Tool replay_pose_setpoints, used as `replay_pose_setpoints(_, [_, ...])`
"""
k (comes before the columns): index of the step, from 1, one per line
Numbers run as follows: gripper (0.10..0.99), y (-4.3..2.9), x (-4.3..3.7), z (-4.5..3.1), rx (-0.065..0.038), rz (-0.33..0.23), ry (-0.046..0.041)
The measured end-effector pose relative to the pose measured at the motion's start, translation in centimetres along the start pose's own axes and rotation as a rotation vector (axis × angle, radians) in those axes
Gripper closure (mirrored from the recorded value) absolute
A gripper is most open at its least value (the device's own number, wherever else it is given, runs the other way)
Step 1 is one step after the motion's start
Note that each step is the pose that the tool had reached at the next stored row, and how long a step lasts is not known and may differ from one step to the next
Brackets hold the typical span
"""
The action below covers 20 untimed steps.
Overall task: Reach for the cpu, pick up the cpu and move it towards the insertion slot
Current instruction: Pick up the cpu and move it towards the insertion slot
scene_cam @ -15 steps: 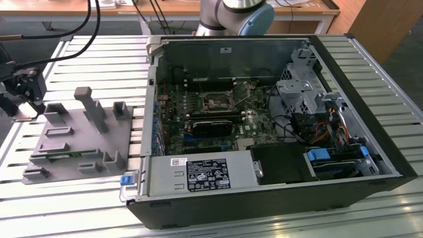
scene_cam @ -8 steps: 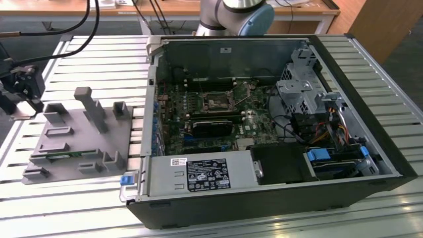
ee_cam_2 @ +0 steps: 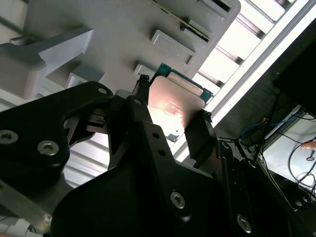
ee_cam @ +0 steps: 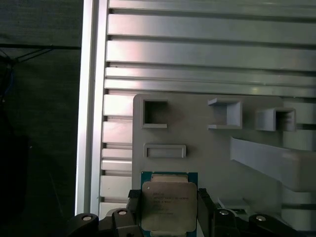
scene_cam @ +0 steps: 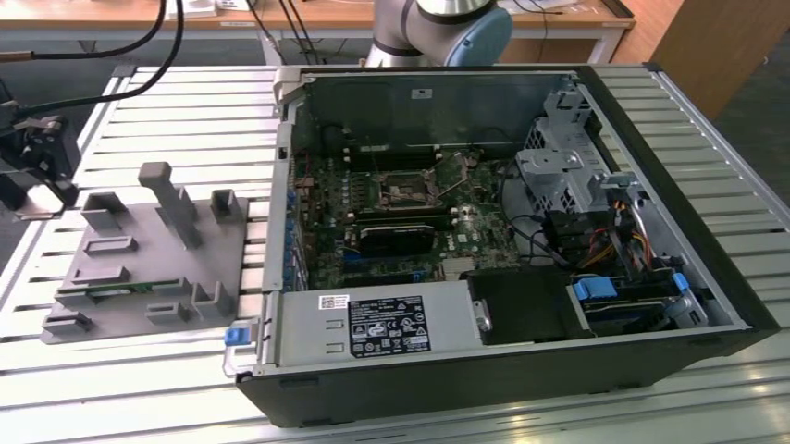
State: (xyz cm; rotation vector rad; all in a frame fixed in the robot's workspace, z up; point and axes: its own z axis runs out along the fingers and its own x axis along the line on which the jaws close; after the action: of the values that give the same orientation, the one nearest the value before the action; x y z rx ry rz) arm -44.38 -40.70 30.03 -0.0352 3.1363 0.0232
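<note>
The cpu (ee_cam: 168, 205), a flat square chip with a silvery top and a green rim, sits between the two black fingers of my gripper (ee_cam: 167, 197). One finger presses on each of two opposite edges, so the gripper is shut on it. In the second wrist view the cpu (ee_cam_2: 174, 98) glints between the gripper's (ee_cam_2: 173, 108) fingers, above the grey fixture (ee_cam_2: 123, 34). In the exterior view the gripper (scene_cam: 37, 180) hangs at that view's far left, beside the fixture (scene_cam: 136, 268). The insertion slot (scene_cam: 405, 192) lies inside the open computer case, well off to that view's right.
The open computer case (scene_cam: 728, 277) takes up the exterior view's middle and right, with cables, drive cages and a power supply (scene_cam: 370, 324) inside. Upright posts rise from the grey fixture, and a thin green strip (scene_cam: 105, 291) lies on it. The slatted metal table (scene_cam: 173, 102) runs beneath.
</note>
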Motion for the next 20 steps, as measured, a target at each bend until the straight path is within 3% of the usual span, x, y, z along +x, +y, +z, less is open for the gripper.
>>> replay_pose_setpoints(20, [0.545, 0.04, -0.01, -1.71, 0.002, 0.000, 0.0001])
